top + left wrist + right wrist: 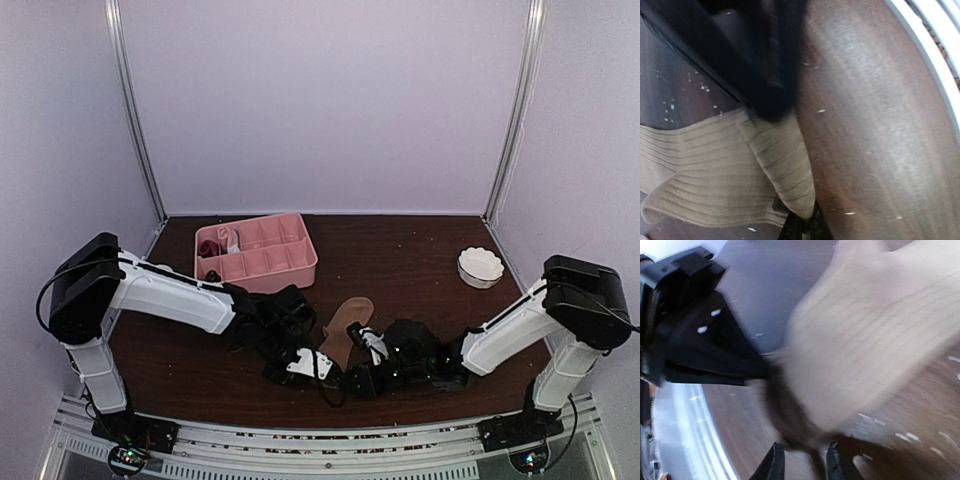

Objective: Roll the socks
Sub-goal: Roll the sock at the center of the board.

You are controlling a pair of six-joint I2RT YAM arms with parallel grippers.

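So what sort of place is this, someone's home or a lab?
Most likely a robot lab test booth: plain pale lilac walls and metal corner posts box in a dark brown wooden table, and two white robot arms, mounted at an aluminium rail, handle a ribbed tan fabric sock.

Top view sharp, evenly lit, violet cast; wrist views motion-blurred, sock (865,340) smeared in right.

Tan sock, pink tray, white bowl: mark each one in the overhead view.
tan sock (349,316), top external view, on its flat middle.
pink tray (268,281), top external view, on its near outer wall.
white bowl (480,266), top external view, on its bare inside.
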